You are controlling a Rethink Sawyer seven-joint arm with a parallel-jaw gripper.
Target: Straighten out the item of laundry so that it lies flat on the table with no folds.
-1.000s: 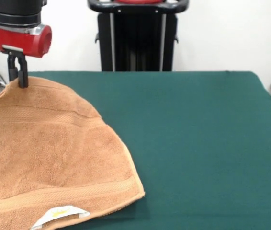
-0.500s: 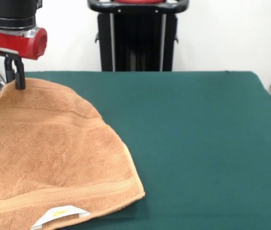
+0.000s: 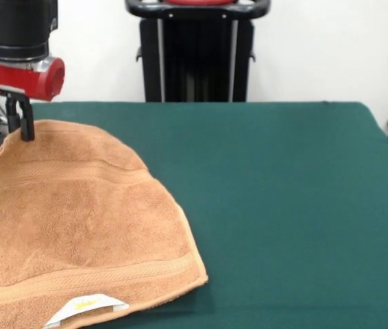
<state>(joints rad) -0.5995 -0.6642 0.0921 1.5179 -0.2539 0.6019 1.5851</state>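
Jaws pinch the towel (image 3: pixel 77 219) at its far corner (raised slightly).

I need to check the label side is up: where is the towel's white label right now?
In the front view, the white label lies face up at the towel's near hem, bottom left of the picture.

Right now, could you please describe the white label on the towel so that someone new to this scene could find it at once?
Start from the dark green table and go to the orange-tan towel spread over its left part in the front view. Follow the towel to its near hem at the bottom of the picture, beside the near corner. There sits the white label with a gold crown, the only white patch on the cloth.
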